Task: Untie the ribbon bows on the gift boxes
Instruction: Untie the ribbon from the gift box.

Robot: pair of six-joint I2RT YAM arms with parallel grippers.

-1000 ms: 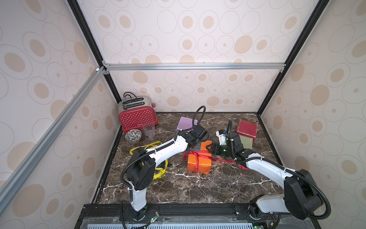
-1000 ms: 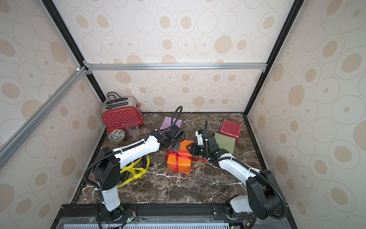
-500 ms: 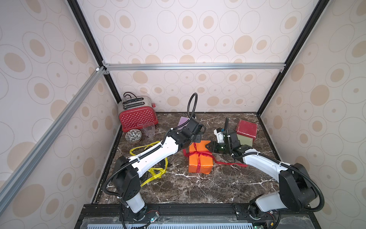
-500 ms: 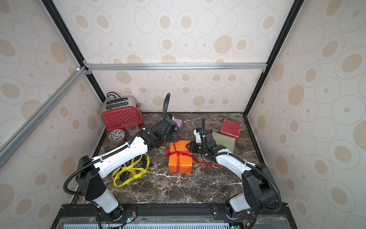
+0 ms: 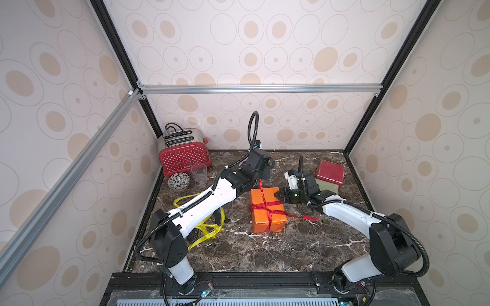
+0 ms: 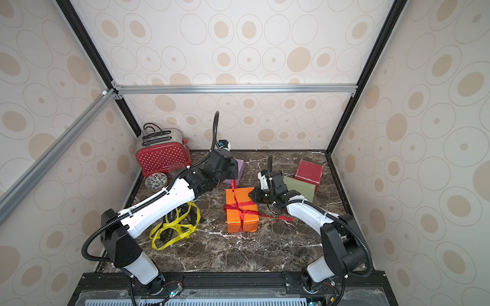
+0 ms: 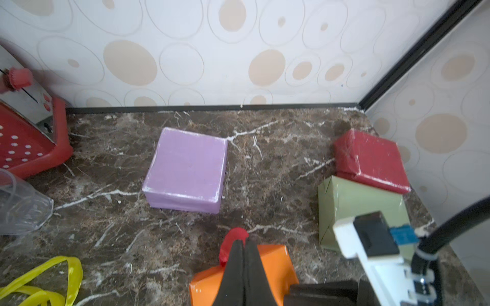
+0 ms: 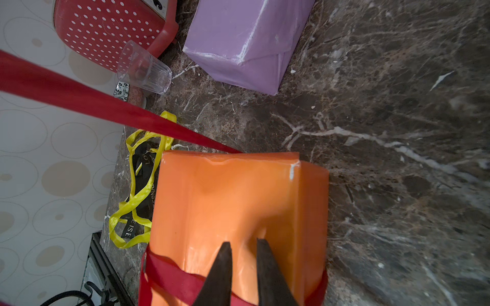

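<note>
Red ribbon [image 7: 231, 236] pinched between pressed-together left gripper [image 7: 245, 242] jaws; right gripper [image 8: 243, 242] jaws narrowly apart (on orange box [image 8: 225, 196]).

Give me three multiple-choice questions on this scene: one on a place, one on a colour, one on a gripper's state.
1. The yellow ribbons lie: A loose on the table; B tied round a box; C in mid-air.
2. The box wrapped in ribbon is: A lilac; B orange; C olive.
3. The left gripper is: A wide open; B shut on the red ribbon; C shut on yellow ribbon.
A: they sprawl on the marble. B: only the orange box carries ribbon. B: closed, it pinches a red strand.
</note>
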